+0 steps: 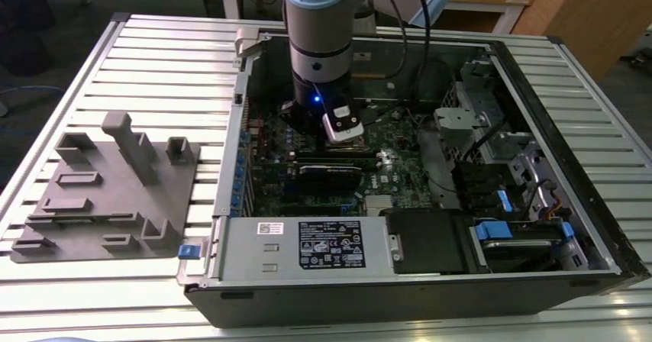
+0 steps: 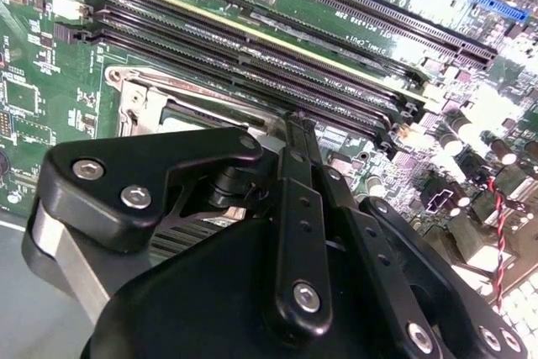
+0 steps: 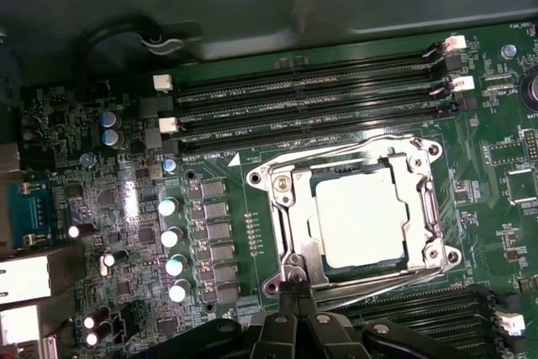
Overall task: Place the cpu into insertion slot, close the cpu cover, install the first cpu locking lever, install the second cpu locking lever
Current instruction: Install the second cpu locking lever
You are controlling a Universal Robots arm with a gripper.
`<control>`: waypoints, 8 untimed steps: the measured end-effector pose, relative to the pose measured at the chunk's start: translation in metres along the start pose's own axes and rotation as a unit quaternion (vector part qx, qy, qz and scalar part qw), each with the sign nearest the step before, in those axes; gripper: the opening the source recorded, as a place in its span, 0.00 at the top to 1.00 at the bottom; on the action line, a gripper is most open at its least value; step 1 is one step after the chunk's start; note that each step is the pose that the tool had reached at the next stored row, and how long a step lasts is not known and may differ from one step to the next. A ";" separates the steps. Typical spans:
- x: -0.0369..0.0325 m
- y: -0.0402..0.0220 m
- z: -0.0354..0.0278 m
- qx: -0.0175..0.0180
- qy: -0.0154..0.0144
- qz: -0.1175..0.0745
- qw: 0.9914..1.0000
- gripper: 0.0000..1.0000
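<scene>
One gripper (image 3: pixel 296 292), black and seemingly pinched almost shut, pressed its narrow tips at the near edge of the insertion slot (image 3: pixel 277 233), apparently on a thin locking lever (image 3: pixel 370 285) running along that edge, though whether it actually clasped the wire could not be told. Beyond the tips, the cpu (image 3: pixel 360 211) lay flat in the slot with the cpu cover (image 3: pixel 423 208) closed over it; in the exterior view the arm (image 1: pixel 321 44) hid the socket inside the computer case (image 1: pixel 570 166).

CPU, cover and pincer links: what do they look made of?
The CPU looks like bare metal, with a pale matte face catching glare. The cover looks like bright plated steel with shiny edges. The pincer links could be black anodised metal or plastic, fixed with silver screws.
</scene>
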State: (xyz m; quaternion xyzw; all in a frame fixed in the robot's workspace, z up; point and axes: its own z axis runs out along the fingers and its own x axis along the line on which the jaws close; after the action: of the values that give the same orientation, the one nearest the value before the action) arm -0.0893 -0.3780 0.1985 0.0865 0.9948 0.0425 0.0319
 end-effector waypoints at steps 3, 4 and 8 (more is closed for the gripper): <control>0.0003 0.0001 0.0004 -0.004 0.000 0.000 1.000 0.89; 0.0004 0.0001 0.0004 -0.004 0.000 0.000 1.000 0.89; 0.0004 0.0000 0.0000 -0.004 0.001 0.000 1.000 0.89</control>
State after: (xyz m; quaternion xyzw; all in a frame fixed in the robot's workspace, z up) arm -0.0897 -0.3780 0.1985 0.0867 0.9947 0.0462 0.0316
